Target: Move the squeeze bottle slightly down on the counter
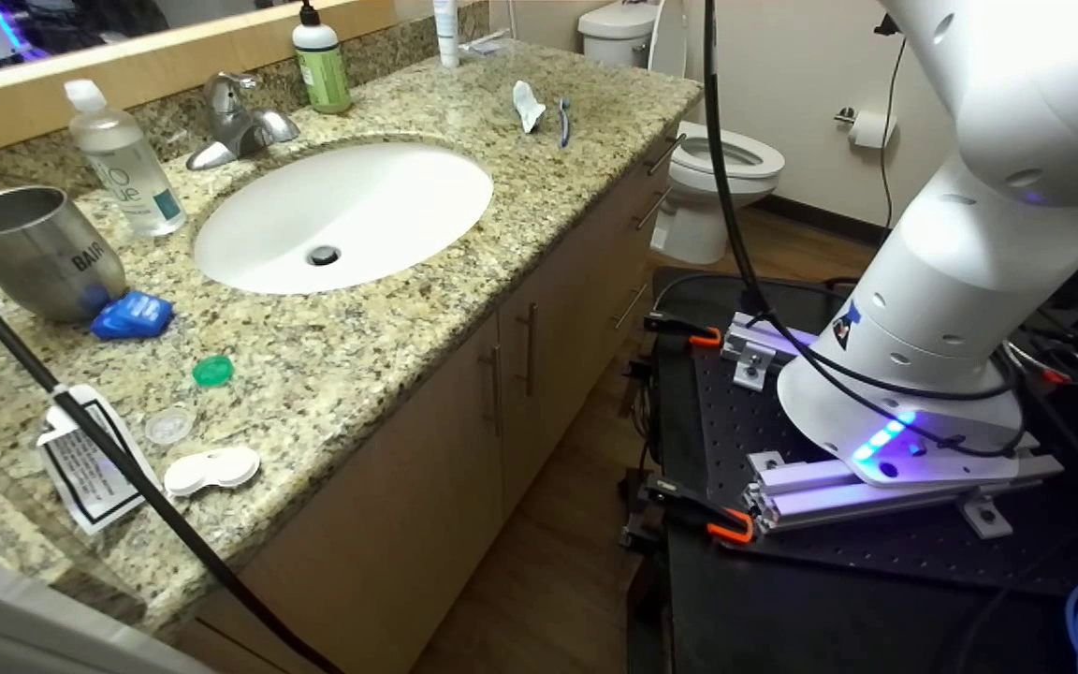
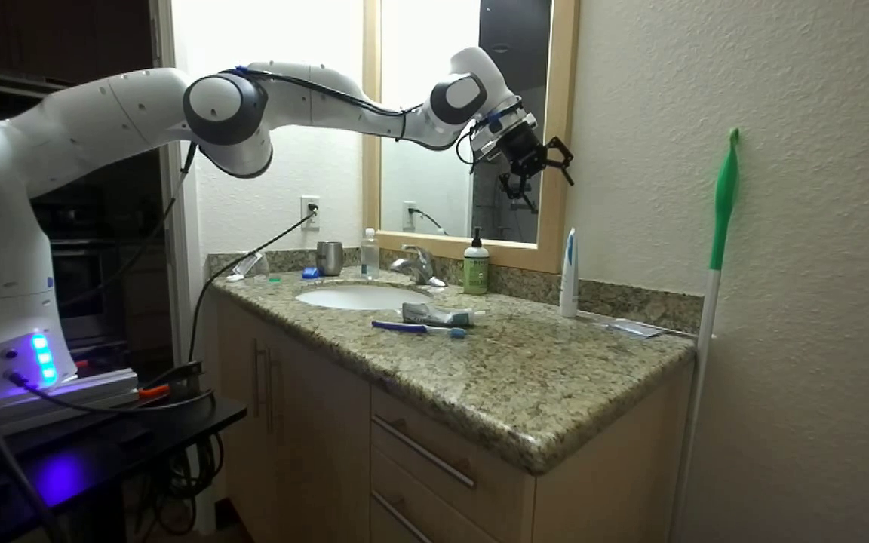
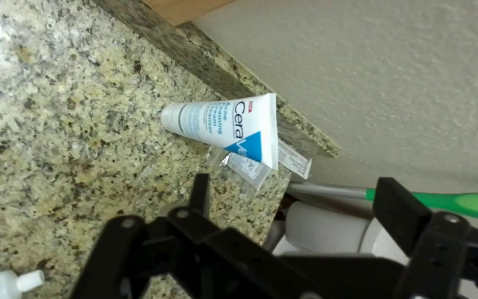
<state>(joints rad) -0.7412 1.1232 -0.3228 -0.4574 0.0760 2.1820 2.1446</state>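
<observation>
The squeeze bottle [image 3: 222, 124] stands upright on its cap toward the near right end of the surface [image 2: 510, 385], not far from the low speckled backsplash [image 2: 631, 302]. It is white, tall and slim. In the wrist view its broad face flares from a round, greyish-white cap to a wide, flat, crimped edge at the top; caught nearly side-on in an exterior view, it thins to a wedge with a streak of blue up high. Dark lettering reads CeraVe, the last letters running into a bright blue triangle at one corner, with a tiny red tag by the name and "Acne Foaming Cream Cleanser" in paler blue. The smaller print is a blur to me. A thin dark band crosses just above the cap.

A flat, clear packet [image 2: 634, 328] with a pale label lies just beside it, to the right. Farther left, a blue toothbrush [image 2: 408, 327] and a crumpled tube [image 2: 438, 315] lie near each other. Above the surface the arm [image 2: 321, 113] reaches in from the left, its jaws hanging high, spread wide and well apart from the squeeze bottle. Farther off stand a green pump bottle [image 2: 475, 270] and the faucet [image 2: 422, 264], and toward the far left, a clear bottle [image 2: 370, 256] and a steel cup [image 2: 330, 259].
</observation>
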